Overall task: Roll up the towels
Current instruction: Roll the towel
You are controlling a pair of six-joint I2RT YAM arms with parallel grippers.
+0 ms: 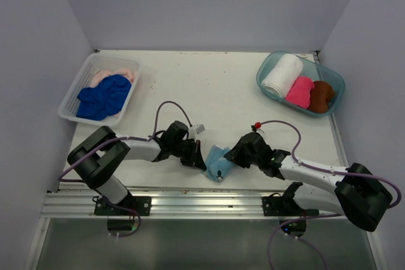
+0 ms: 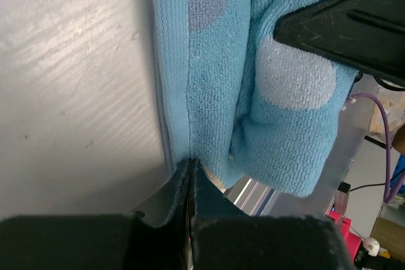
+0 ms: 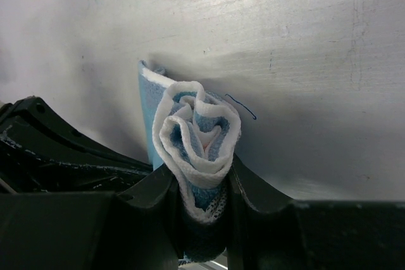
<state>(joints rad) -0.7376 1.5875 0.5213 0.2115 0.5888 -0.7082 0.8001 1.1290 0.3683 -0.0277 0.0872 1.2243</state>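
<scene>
At near edge | light-blue towel [image 1: 217, 162] rolled, gripped lengthwise by right tool [image 3: 201, 184] | left tool [image 2: 190, 165] shut

The overhead view is evenly, softly lit; the white table [image 1: 221, 86] is bright without glare, its shadows faint. The left wrist view is sharp on the weave of the light blue towel [image 2: 209, 93], the bottom foreground black and blurred; the right wrist view carries a broad soft shadow across the table beside the roll, dimmer at left.
</scene>
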